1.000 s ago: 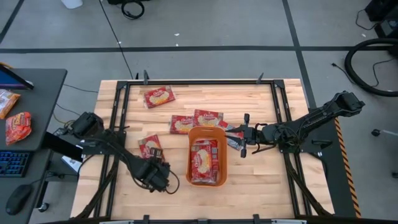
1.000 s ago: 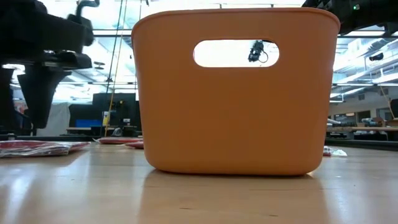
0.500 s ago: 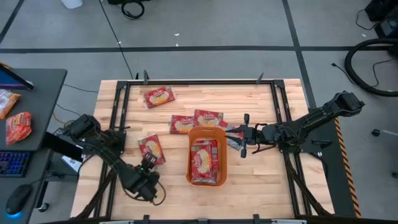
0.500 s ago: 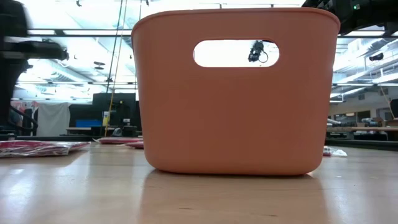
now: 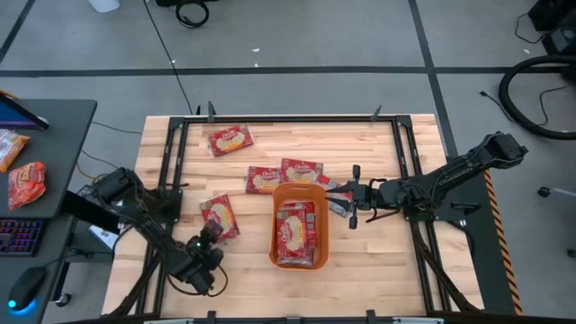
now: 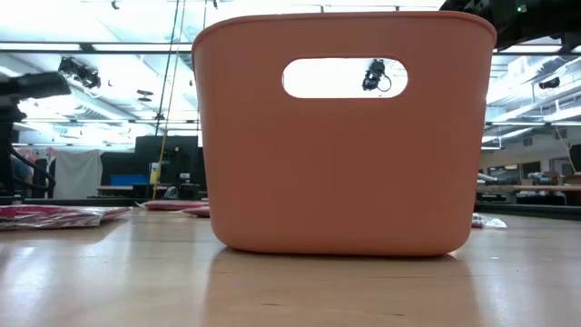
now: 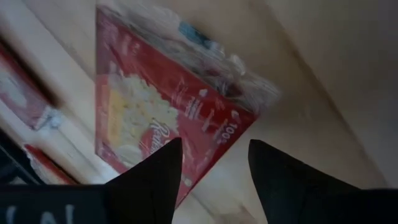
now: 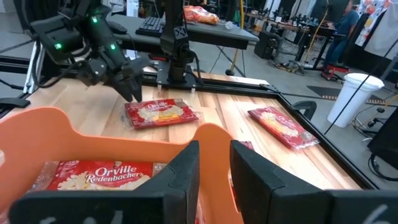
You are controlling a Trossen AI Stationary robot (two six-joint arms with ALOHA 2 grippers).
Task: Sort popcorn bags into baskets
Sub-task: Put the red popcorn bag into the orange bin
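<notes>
Left gripper [image 5: 209, 236] low over table's front-left, fingers [image 7: 149, 177] parted, right gripper [image 5: 352, 194] stretched level, fingers [image 8: 180, 171] parted

We see two dark, slim, jointed arms. Left arm [image 5: 148, 220]: black links, green indicator light near wrist, thin black cable looping at tip. Right arm [image 5: 450, 175]: black, bulky rounded joint upper right. Fingers [image 7: 152, 177] matte black, tapered.
</notes>
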